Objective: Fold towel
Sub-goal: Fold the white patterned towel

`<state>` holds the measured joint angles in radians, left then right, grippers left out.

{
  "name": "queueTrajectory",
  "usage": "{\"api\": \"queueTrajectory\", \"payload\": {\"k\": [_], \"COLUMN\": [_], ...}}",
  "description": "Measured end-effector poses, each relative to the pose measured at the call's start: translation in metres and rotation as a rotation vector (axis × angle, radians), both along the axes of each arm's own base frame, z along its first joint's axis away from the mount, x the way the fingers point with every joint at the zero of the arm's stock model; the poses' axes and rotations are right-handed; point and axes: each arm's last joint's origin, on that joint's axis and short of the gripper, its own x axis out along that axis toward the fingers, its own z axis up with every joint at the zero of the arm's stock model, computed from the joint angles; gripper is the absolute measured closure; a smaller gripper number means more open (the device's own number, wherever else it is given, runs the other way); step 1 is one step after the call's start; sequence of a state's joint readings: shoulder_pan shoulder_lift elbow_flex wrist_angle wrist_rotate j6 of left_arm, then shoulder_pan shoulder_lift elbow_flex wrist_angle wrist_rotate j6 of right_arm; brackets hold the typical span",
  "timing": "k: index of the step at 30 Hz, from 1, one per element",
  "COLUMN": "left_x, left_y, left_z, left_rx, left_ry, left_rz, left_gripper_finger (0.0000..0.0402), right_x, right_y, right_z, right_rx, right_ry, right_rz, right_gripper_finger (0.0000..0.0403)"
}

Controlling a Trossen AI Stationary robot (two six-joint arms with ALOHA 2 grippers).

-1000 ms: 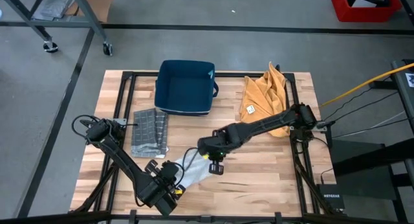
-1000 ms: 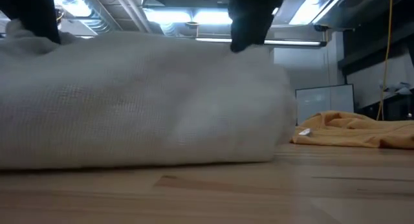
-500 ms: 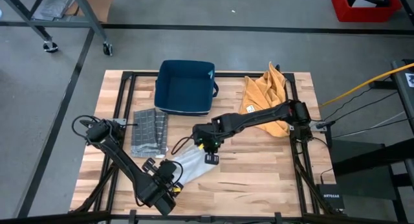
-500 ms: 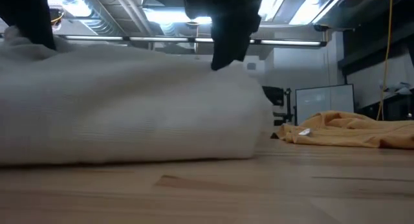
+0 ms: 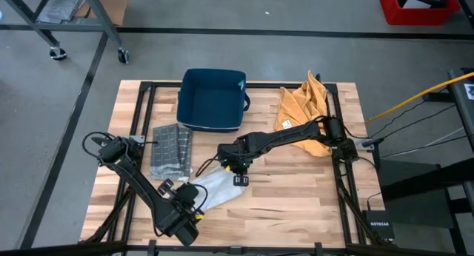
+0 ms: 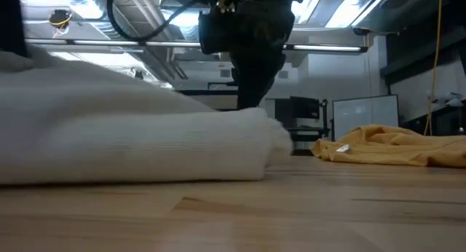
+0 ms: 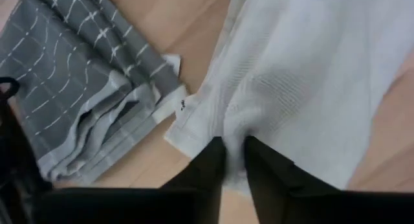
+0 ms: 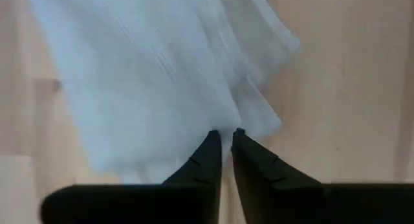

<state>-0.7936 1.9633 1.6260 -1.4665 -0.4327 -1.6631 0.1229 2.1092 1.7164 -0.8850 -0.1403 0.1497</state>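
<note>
Lower left of centre in high view, we see the pale white ribbed cloth towel [image 5: 213,191] standing up in a thick bulk on the wooden slatted table [image 5: 296,189], long axis running lower left to upper right. Left gripper [image 5: 187,202] sits at its lower-left end; wrist view shows jaws narrow w/ a pinch of towel edge between them. Right gripper [image 5: 238,173] is at the upper-right end, jaws nearly closed, tips at the edge; grip — can't tell. Both arms equally near their ends.

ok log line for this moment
task: fold towel | left gripper: pinching white towel edge | right gripper: at towel's far edge | gray towel: folded beside
</note>
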Motion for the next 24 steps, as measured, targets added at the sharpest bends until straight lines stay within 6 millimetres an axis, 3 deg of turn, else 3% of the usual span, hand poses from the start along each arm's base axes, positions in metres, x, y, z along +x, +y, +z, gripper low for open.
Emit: {"api": "queueTrajectory", "payload": {"k": [6,10,18,24], "left_x": [-0.007,-0.009,-0.008,-0.008], "left_y": [0.005,0.006,0.009,0.018], "left_z": [0.002,0.001,0.005,0.022], "left_rx": [0.015,0.006,0.057,0.080], "left_ry": [0.091,0.076,-0.043,-0.123], "left_rz": [0.055,0.150,0.178,0.129], "left_gripper_finger": [0.0274,0.0262,0.0313,0.0379], "right_x": [0.001,-0.001,-0.006,-0.011], "right_y": [-0.003,-0.005,-0.010,-0.010], "right_z": [0.000,0.000,-0.001,0.018], "right_rx": [-0.091,-0.172,-0.201,-0.202], "right_ry": [-0.013,-0.006,0.057,0.006], "right_rz": [-0.028,-0.053,-0.060,-0.067], "right_gripper_finger": [0.0297,0.0265,0.0261,0.0267]}}
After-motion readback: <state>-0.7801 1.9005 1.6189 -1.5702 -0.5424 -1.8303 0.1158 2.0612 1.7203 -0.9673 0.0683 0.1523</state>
